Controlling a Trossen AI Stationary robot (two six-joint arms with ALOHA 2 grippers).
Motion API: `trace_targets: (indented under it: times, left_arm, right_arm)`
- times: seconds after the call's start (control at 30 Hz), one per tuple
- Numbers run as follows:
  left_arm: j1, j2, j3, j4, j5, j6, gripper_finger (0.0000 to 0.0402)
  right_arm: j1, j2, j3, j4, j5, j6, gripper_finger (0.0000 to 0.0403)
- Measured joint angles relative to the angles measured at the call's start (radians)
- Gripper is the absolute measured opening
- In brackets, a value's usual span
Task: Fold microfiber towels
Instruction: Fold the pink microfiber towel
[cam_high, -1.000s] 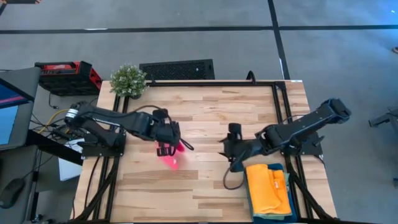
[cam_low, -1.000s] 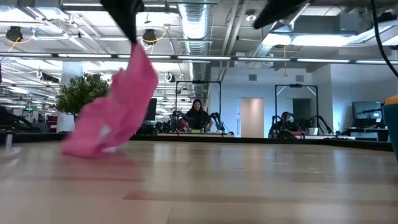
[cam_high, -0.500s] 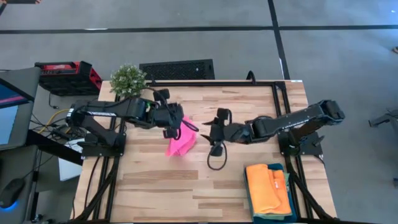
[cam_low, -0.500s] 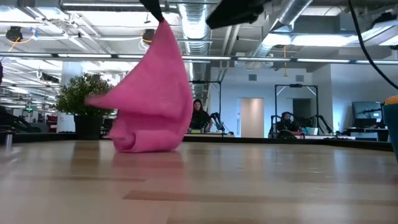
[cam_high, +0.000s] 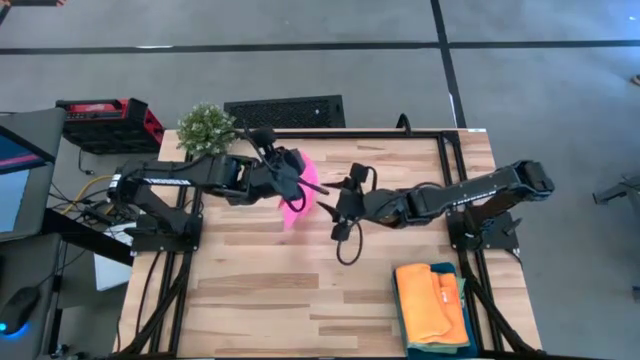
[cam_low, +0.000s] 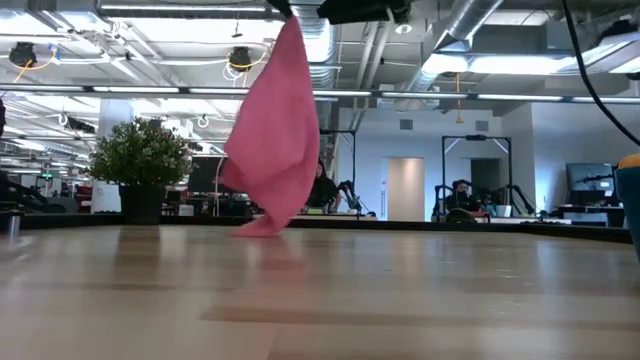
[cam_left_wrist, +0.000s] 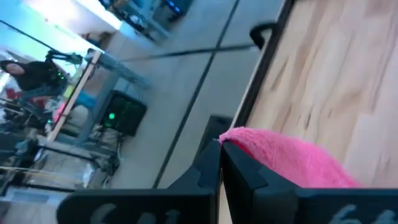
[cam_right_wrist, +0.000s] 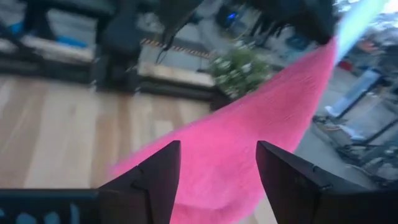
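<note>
Hanging: one pink towel (cam_low: 275, 140), two grippers.

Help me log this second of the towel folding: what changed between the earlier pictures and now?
The left pincer, shut on the pink towel, carried it toward the table's far side and lifted it until only its lowest corner is at the tabletop. The right pincer, open, swung in from near the tray to face the hanging cloth. The folded orange towel stayed put.
</note>
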Motion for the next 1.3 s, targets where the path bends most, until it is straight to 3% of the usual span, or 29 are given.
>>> trace_targets:
  times: [0.2,0.57,0.77,0.87,1.03,1.3]
  left_arm:
    - [-0.002,0.000,0.000,0.093,0.052,0.005,0.0000]
    - [-0.001,0.000,0.000,0.219,0.066,0.061,0.0000]
    - [0.003,0.000,0.000,0.222,0.061,0.081,0.0000]
    - [0.004,0.000,0.000,0.222,0.058,0.080,0.0000]
    - [0.004,0.000,0.000,0.221,0.056,0.082,0.0000]
    - [-0.001,0.000,0.000,0.214,0.056,0.088,0.0000]
  right_arm:
    - [-0.017,0.000,0.000,0.121,0.146,-0.050,0.0233]
    - [-0.071,0.119,-0.004,0.368,0.207,-0.170,0.0233]
    - [-0.053,0.232,0.008,0.666,0.284,-0.281,0.0233]
    - [-0.050,0.281,0.007,0.789,0.388,-0.314,0.0233]
    - [-0.054,0.348,0.025,0.952,0.423,-0.356,0.0233]
    - [-0.061,0.399,0.057,0.983,0.521,-0.412,0.0233]
